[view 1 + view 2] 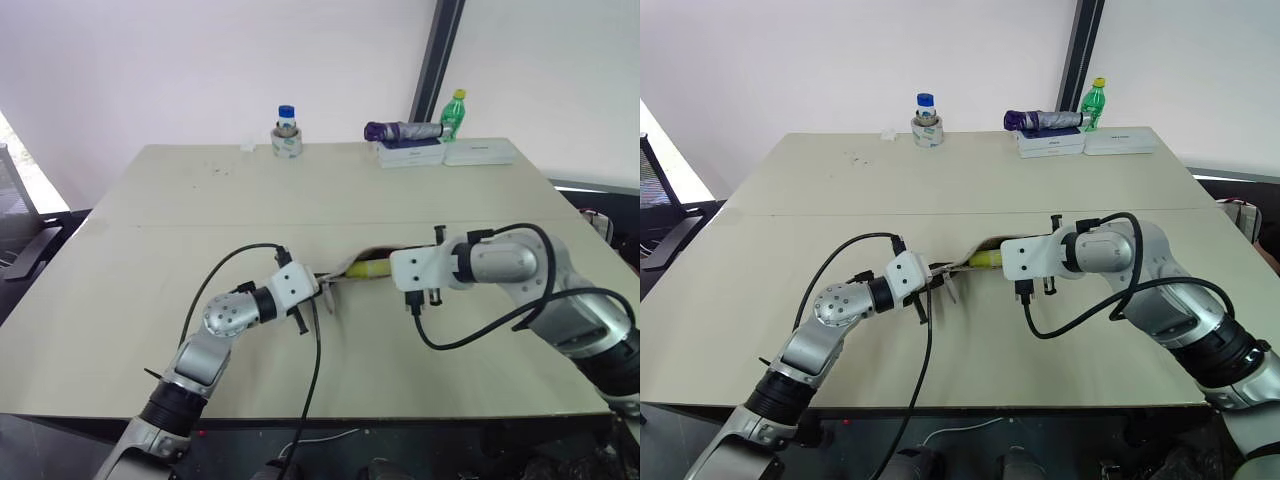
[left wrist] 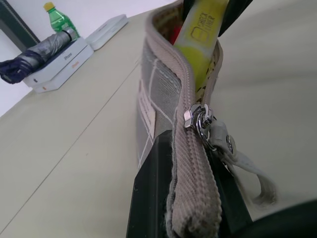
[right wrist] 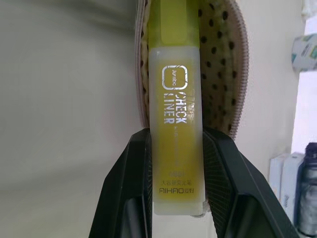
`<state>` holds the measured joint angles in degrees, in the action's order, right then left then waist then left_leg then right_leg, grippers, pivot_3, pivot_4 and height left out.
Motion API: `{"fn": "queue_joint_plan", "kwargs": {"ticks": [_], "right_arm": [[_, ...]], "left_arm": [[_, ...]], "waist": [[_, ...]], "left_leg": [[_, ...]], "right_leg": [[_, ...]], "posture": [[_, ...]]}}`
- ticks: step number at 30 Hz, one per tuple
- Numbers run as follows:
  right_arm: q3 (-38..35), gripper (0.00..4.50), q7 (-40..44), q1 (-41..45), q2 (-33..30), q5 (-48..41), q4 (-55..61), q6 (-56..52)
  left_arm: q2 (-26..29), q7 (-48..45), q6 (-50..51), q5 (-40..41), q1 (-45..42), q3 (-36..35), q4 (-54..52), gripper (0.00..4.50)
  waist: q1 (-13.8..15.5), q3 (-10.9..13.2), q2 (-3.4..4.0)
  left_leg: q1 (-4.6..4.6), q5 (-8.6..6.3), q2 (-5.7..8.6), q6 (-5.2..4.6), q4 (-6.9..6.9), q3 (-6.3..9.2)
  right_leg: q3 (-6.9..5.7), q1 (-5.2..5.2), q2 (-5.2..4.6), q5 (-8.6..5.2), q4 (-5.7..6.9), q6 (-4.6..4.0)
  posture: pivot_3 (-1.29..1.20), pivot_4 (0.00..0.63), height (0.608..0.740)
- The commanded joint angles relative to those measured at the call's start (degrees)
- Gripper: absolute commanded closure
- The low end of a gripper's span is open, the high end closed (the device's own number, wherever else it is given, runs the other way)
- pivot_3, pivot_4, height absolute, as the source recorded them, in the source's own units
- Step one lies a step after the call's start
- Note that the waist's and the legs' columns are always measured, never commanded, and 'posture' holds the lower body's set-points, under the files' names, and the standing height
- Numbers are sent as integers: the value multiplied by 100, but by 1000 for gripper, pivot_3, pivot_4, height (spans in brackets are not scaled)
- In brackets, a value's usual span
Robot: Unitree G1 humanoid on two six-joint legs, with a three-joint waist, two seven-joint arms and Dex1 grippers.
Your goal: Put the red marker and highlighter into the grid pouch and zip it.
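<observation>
On the bench, left hand pinches the grid pouch; right hand pinches the highlighter, half inserted; red marker seems inside; zipping remains.

The grid pouch, grey fabric with white grid lines and a small white label on its side, stands on edge near the table's centre with its mouth open, showing a pale, dark-dotted lining. Its metal zipper slider with a pale pull cord sits near the closed end. The highlighter, a chunky yellow pen with a paler translucent end, points toward 9 o'clock into the mouth. A red tip of the red marker shows inside, just beside it.
</observation>
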<state>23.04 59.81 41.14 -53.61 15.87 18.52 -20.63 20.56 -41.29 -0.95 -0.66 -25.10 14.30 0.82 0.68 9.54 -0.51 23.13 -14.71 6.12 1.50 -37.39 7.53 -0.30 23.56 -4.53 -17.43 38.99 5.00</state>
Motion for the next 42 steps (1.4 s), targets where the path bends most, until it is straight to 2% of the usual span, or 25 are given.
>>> {"fn": "queue_joint_plan", "kwargs": {"ticks": [1, 6, 12, 17, 23, 26, 34, 38, 42], "right_arm": [[-6, 3649, 77, 265, 211, 166, 97, 209], [-49, 3649, 148, 221, 301, 304, -45, 303], [-377, 627, 49, 272, 202, 368, -312, 475], [-714, 627, 168, 177, 89, 168, -267, 466], [-1621, 627, 333, 24, 154, -767, -12, -561], [-1795, 627, 251, -89, 133, -951, 53, -896], [-2981, 627, 400, -1868, -299, -1871, 130, -2123], [-3394, 627, 756, -3041, -565, -2318, 326, -2030], [-3459, 627, 706, -3694, -580, -2520, 237, -1994]], "left_arm": [[-22, -53, -78, 67, -76, 11, -314, 4500], [-69, -42, 27, 181, -50, -47, -371, 4500], [-51, -83, 188, 352, 61, -151, -493, 4500], [-77, -18, 313, 497, 54, -265, -504, 4500], [-384, 266, 582, 850, 62, -551, -463, 4500], [-401, 270, 634, 850, 88, -535, -460, 4500], [-77, 270, 328, 501, 65, -506, -243, 4500], [175, 37, 114, 457, 61, -468, -157, 4500], [358, -72, -129, 328, 36, -418, 4, 4500]], "waist": [[0, 0, 0], [2, 0, 0], [-2, 0, 0], [0, 0, 0], [3, 0, 0], [3, 0, 0], [35, 0, -1], [9, 0, -1], [-5, 0, 0]], "left_leg": [[0, 0, 0, 0, 0, 0], [0, 0, 0, 0, 0, 1], [1, 0, 0, 0, 0, 1], [0, 0, 0, 0, 0, 1], [1, 0, 0, 0, -2, 1], [0, 0, -1, 0, -1, 2], [4, -2, 2, -3, -6, 1], [0, -2, 0, -3, -2, 2], [-6, -2, -2, -3, 0, -1]], "right_leg": [[0, 0, 0, 0, 0, 0], [0, 0, 0, 0, 0, 0], [0, 1, 0, 0, 0, 0], [0, 1, 0, 0, 0, 0], [0, 0, 0, 0, 0, 0], [0, 0, 0, 0, 1, 0], [0, -4, -2, 0, -2, 0], [0, -5, -1, 0, -1, 0], [0, -8, 0, 0, -1, 0]], "posture": [[0, 150, 740], [0, 150, 740], [0, 150, 740], [0, 150, 740], [0, 150, 740], [0, 150, 740], [0, 150, 740], [0, 150, 740], [0, 150, 740]]}}
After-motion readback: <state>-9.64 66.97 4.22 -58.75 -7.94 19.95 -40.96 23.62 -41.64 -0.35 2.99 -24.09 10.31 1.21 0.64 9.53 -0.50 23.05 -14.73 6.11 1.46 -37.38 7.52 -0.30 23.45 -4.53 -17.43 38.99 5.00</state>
